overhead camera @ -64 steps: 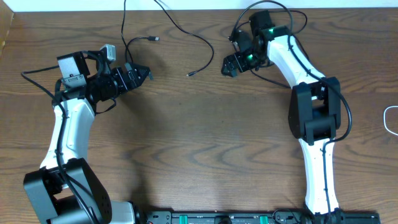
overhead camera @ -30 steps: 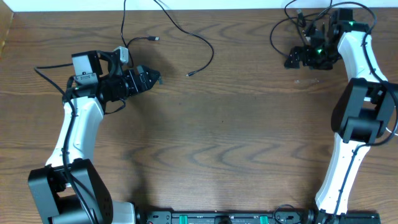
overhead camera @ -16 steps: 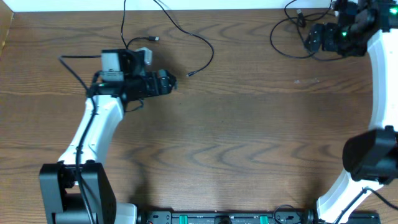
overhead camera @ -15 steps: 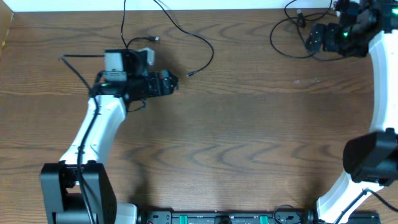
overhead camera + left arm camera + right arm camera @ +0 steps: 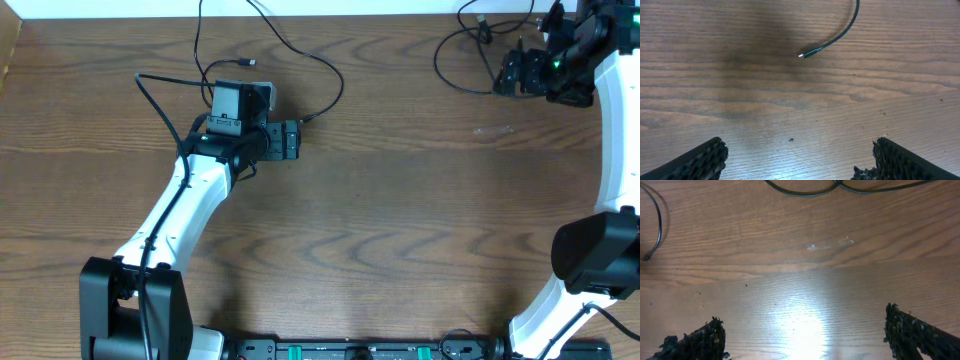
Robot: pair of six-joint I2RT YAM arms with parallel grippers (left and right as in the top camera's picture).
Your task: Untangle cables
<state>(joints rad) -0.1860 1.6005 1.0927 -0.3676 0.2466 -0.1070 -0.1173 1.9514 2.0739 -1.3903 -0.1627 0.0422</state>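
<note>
Two thin black cables lie at the back left of the table. One cable (image 5: 330, 68) curves down to a small plug (image 5: 305, 119), which also lies ahead of the open jaws in the left wrist view as the plug (image 5: 801, 55). The other cable (image 5: 197, 50) loops to a plug (image 5: 247, 62) behind the left wrist. My left gripper (image 5: 294, 140) is open, just short of the first plug, with nothing in it. At the back right a black cable loop (image 5: 443, 68) lies left of my open right gripper (image 5: 505, 76). In the right wrist view the cables (image 5: 805, 193) cross ahead of the empty gripper (image 5: 805, 340).
The table's far edge meets a white wall (image 5: 400, 6) right behind the cables. The left arm's own thicker black wire (image 5: 160, 95) arcs out beside its wrist. A cable end (image 5: 655, 230) lies at the left of the right wrist view.
My left gripper has moved right and slightly toward the front, ending close to the plug of the curved black cable. The right gripper has moved up and far right to the back right loop. Both stay open.
</note>
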